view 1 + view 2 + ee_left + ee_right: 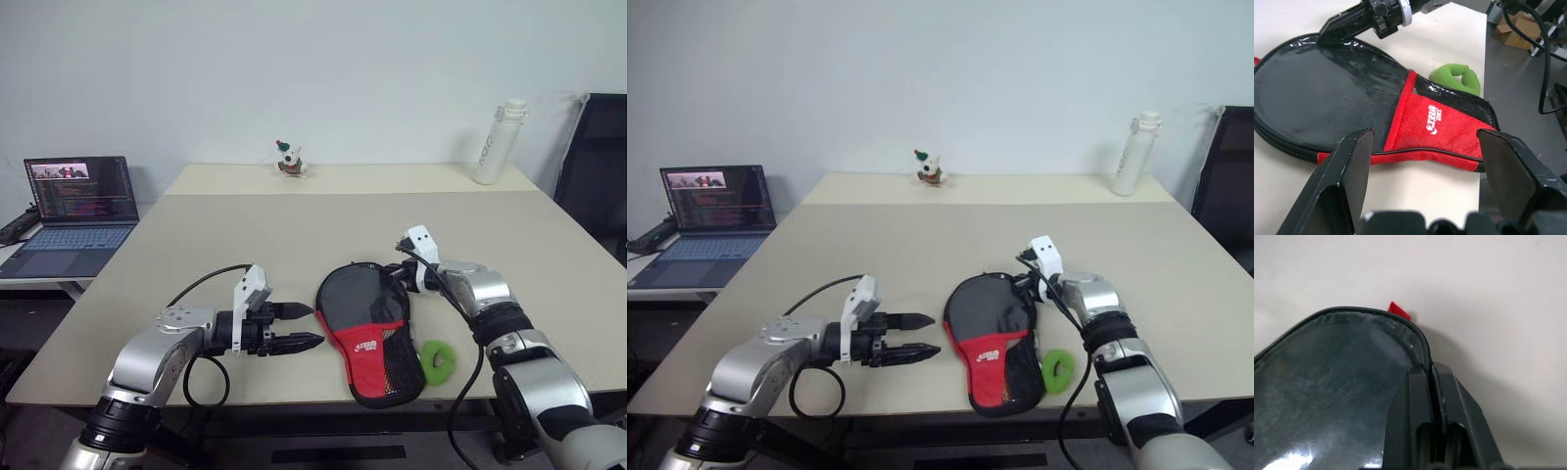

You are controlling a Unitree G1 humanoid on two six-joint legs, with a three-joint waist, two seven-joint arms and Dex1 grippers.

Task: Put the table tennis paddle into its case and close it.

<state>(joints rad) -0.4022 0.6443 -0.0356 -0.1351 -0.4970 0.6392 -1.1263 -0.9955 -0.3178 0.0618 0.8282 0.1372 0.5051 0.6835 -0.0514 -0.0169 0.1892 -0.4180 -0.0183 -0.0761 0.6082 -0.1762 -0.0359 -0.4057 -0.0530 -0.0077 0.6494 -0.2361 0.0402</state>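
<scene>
- Nearest me, my left gripper [306, 326] hangs just above the table's front edge with its two black fingers spread wide and nothing between them, pointing sideways at the case.
- The case [370, 333] lies flat just beside those fingertips, toward my right. Its long axis runs from the narrow red-and-mesh end near the front edge back to the round black end farther up the table [294, 235].
- My right gripper [1027, 283] is at that far round end, fingers pressed together at the case's rim. In the right wrist view a small red tab [1399, 310] shows just past the rim; whether the fingers pinch the zip pull I cannot tell.
- I judge the coming move turns on that rim: the zip track follows the curved edge, so the right gripper is the nearer one for closing while the left steadies the narrow end.
- The table tennis paddle is presumably inside the case, since the round end looks filled and smooth; I cannot confirm it.
- Materials: a glossy black panel with a sheen, coarse red fabric with white lettering, black mesh, a ribbed zip along the edge.
- A lime-green ring [437, 359] of soft stuff lies just beside the case on my right.
- Farthest back stand a small figurine [288, 160] and a white bottle [500, 141].
</scene>
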